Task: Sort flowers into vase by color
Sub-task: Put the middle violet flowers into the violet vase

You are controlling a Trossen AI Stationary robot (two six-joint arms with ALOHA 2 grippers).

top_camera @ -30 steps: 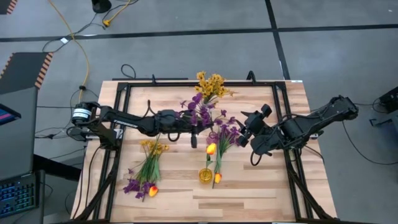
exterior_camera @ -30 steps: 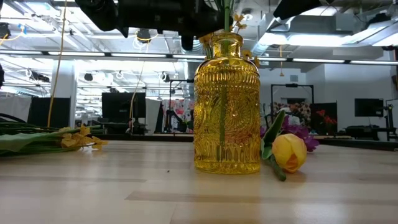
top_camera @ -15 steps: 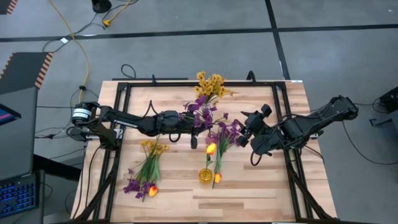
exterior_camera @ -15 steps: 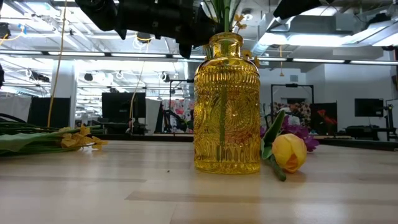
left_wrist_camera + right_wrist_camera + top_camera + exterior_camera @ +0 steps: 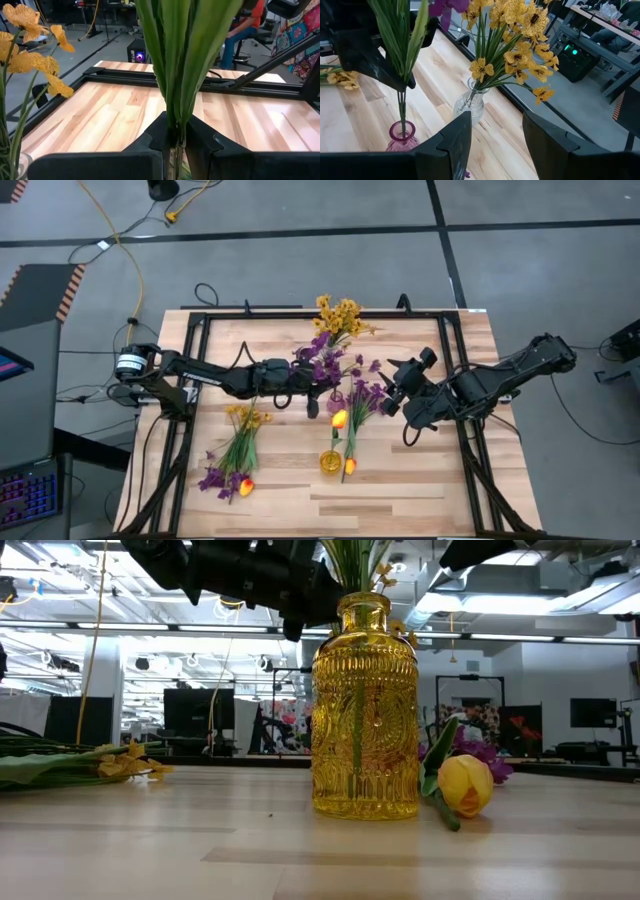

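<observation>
My left gripper (image 5: 316, 383) (image 5: 175, 136) is above mid-table, starting to open on a purple-blossomed flower (image 5: 327, 364). The flower's thin stem runs down into the mouth of a pink vase (image 5: 401, 134) (image 5: 336, 397). A clear vase (image 5: 470, 106) near the far edge holds the small yellow blooms (image 5: 338, 315). A yellow glass vase (image 5: 330, 462) (image 5: 365, 705) stands near the front, with a tulip (image 5: 466, 785) lying beside it. My right gripper (image 5: 397, 394) (image 5: 496, 145) hovers open to the right of the pink vase, touching nothing. My left gripper has the purple flower's bunched green leaves and stem (image 5: 176, 120) between its two fingers, below the blossoms. The fingers come in level from the table's left and lie across the stem. The flower stands about upright, its lower stem (image 5: 402, 117) reaching into the pink vase's mouth.
More purple flowers (image 5: 366, 394) and tulips (image 5: 340, 418) lie mid-table near the vases. A mixed pile of flowers (image 5: 235, 455) lies at the front left. A black frame (image 5: 300, 312) runs around the table. A seated person (image 5: 240, 35) shows beyond the table.
My left gripper has shifted a little downward with the purple flower, and the blossoms have moved down with it. The gripper has started to open on the flower. The right arm has kept still.
</observation>
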